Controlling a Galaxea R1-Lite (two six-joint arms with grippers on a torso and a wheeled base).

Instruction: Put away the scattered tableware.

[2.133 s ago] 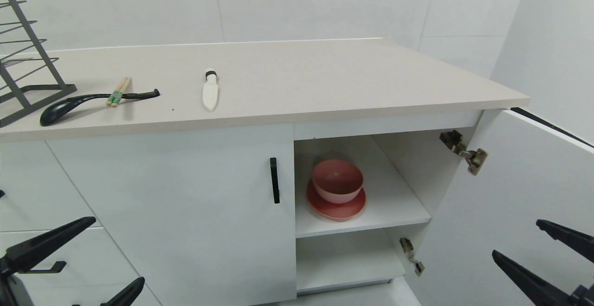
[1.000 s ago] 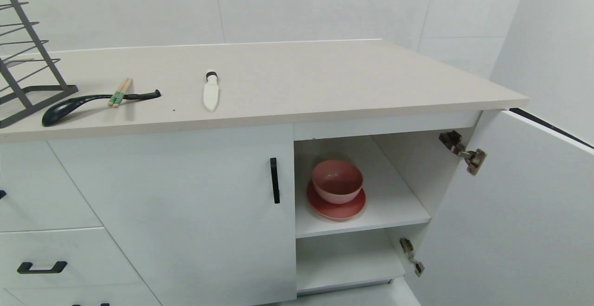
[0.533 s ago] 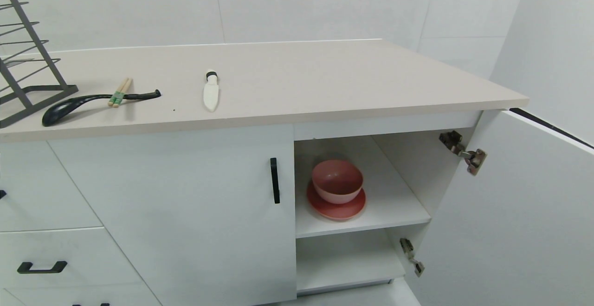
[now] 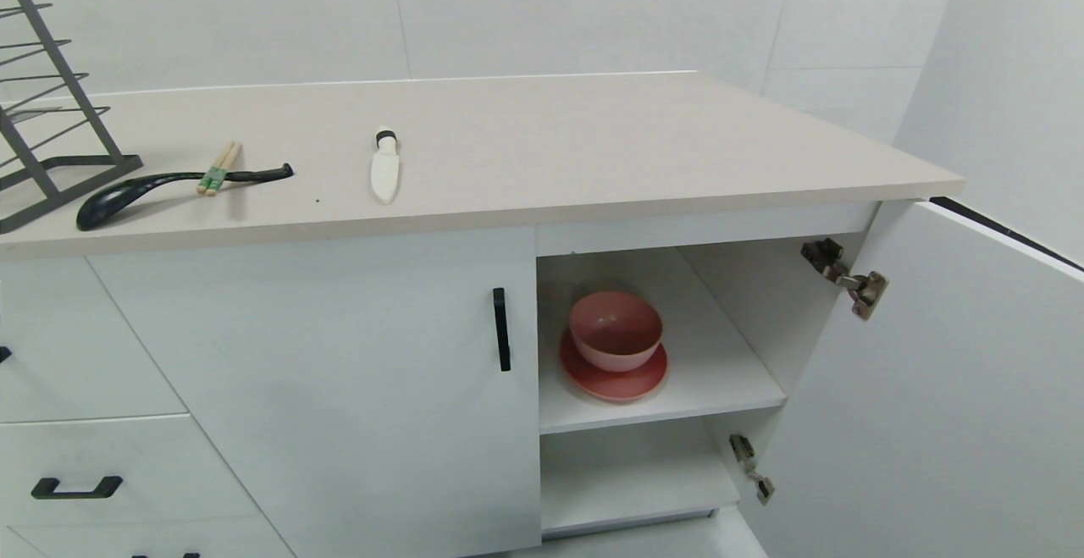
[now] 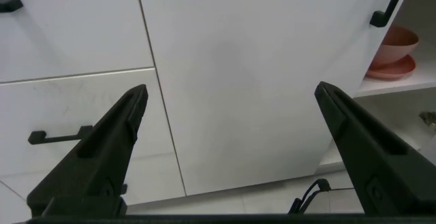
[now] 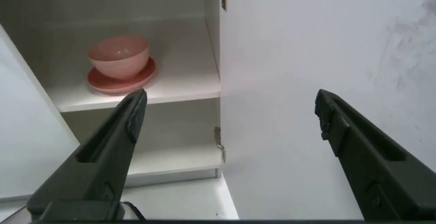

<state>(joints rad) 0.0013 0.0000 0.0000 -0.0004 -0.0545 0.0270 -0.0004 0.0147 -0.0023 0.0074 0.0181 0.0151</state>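
Left gripper (image 5: 231, 91): fingers spread wide, empty, facing closed cabinet door (image 5: 238, 40). Right gripper (image 6: 230, 96): spread wide, empty, facing open compartment. Pink bowl (image 4: 615, 329) sits on red plate (image 4: 613, 383), upper shelf (image 4: 728, 376). Black spoon (image 4: 152, 185), chopsticks (image 4: 217, 168), white knife (image 4: 384, 167) lie on countertop (image 4: 593, 143). Chopsticks cross spoon handle; knife apart.

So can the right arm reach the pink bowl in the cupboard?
Probably yes: the cupboard door is swung wide, nothing stands before the pink bowl, and that arm's jaws face it, open.
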